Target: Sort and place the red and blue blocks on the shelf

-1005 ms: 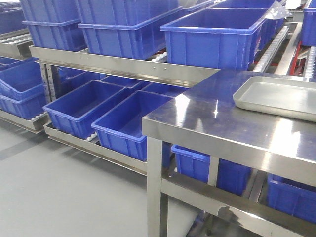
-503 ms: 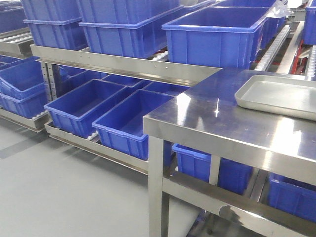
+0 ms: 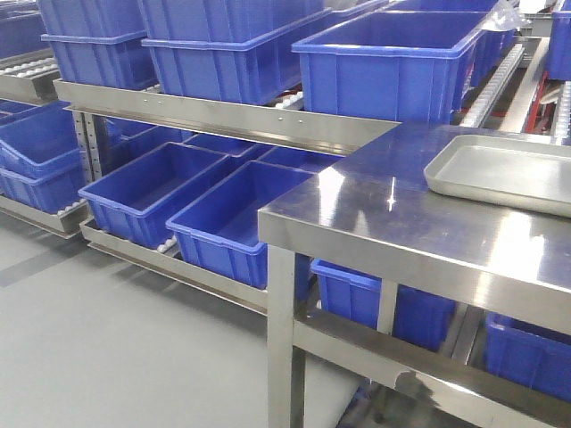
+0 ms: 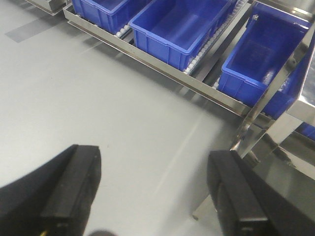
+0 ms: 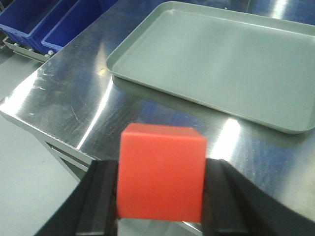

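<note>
The right hand (image 5: 160, 196) is clamped on the red block (image 5: 161, 172) above the near edge of the table (image 5: 64, 93), with the tray (image 5: 221, 64) lying toward twelve o'clock, while the left hand (image 4: 155, 191) hangs spread and empty over the floor (image 4: 98, 108).

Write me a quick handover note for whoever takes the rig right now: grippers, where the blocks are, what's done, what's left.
Right gripper: shut on the red block, held above the steel table, near its front edge and short of the tray.
Left gripper: open, holding nothing, hanging over the floor beside the lower blue bins.
Blue block: not seen in any view.
Tray: nothing on the part that shows.
Done: red block picked up.
Left: set the red block down in its place, then find and place the blue block.
</note>
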{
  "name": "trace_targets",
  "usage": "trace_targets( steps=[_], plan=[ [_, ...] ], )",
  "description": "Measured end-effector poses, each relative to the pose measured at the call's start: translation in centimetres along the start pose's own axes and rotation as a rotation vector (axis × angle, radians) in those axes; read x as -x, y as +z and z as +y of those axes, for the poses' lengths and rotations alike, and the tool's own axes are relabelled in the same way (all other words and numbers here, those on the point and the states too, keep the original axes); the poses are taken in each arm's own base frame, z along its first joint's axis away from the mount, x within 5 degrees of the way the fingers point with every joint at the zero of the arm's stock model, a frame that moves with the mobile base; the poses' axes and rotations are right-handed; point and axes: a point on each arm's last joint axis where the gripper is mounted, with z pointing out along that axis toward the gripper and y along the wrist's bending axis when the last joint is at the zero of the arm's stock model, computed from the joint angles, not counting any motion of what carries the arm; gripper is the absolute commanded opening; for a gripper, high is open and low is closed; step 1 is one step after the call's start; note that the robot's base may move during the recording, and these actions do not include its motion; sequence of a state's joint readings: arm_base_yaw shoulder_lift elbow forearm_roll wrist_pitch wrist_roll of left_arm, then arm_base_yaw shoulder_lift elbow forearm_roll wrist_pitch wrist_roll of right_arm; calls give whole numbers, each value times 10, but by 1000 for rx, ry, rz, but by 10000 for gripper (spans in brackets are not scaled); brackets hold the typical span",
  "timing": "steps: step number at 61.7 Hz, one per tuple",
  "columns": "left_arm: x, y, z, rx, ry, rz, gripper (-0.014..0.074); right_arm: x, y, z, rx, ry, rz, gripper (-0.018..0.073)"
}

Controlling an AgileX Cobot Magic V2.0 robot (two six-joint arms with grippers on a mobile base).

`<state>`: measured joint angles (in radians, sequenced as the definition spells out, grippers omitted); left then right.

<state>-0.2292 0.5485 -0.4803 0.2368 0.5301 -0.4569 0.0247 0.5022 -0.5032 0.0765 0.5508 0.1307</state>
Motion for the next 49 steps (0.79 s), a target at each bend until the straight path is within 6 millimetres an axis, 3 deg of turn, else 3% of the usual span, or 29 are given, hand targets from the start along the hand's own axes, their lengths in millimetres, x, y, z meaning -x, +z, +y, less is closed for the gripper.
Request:
trace_targets(
  steps=[49],
  plan=[
    [0,0,0,0,0,0,123,0,0,0,0,0,0,50]
  ],
)
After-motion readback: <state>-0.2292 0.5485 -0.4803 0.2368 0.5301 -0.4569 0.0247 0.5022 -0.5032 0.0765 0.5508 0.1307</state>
